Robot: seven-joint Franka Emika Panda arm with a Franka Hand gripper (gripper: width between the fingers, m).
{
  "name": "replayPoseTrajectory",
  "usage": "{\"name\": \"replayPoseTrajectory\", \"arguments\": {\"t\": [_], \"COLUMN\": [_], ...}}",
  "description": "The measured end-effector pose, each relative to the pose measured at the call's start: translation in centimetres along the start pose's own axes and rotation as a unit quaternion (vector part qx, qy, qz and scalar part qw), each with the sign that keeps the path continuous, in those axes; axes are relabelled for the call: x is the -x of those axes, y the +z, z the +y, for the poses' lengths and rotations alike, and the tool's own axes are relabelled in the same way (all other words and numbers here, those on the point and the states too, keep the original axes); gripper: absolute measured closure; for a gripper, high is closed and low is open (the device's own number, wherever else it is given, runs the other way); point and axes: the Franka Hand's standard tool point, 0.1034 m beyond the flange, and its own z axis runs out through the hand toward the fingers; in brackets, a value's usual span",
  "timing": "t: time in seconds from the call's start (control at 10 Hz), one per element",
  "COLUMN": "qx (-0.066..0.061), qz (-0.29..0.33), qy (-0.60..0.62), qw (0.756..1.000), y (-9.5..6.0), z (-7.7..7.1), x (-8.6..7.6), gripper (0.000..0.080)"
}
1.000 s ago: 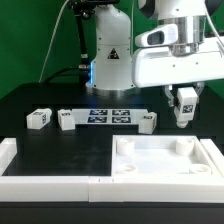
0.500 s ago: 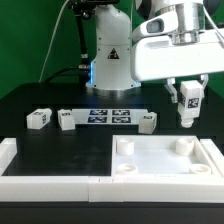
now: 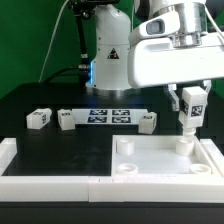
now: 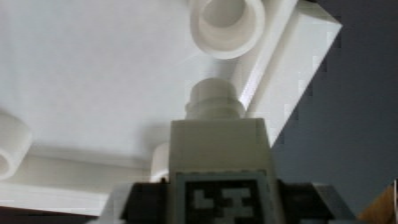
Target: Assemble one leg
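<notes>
Leg (image 3: 188, 117) — white post, tagged, peg-tipped

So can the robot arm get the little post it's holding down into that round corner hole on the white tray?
Probably yes. The jaws hold the post just above the corner hole of the tray, and nothing sits between them. It may need a little lining up.

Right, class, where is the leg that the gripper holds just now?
The leg hangs upright on the exterior view's right, clamped in the gripper, just above the far right corner socket of the white tray.
</notes>
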Motion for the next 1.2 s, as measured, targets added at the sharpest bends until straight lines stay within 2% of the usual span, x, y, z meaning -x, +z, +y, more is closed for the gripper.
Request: {"name": "replayPoseTrajectory", "arguments": {"t": [0.2, 0.3, 0.5, 0.9, 1.0, 1.2], "qx": [0.001, 0.004, 0.004, 0.002, 0.001, -0.001], "qz": [0.000, 0.000, 0.005, 0.023, 0.024, 0.025], "qy": [-0.005, -0.021, -0.021, -0.015, -0.016, -0.014], "qw": [1.000, 1.000, 1.000, 1.000, 1.000, 1.000], "y": [0.0, 0.0, 0.1, 2.1, 2.7, 3.4], "z": [0.2, 1.3, 2.3, 3.3, 3.4, 2.9], "x": [0.0, -0.1, -2.7, -6.9, -7.4, -7.2], "gripper": [0.0512, 0.0512, 0.0512, 0.0512, 0.0512, 0.0512]}}
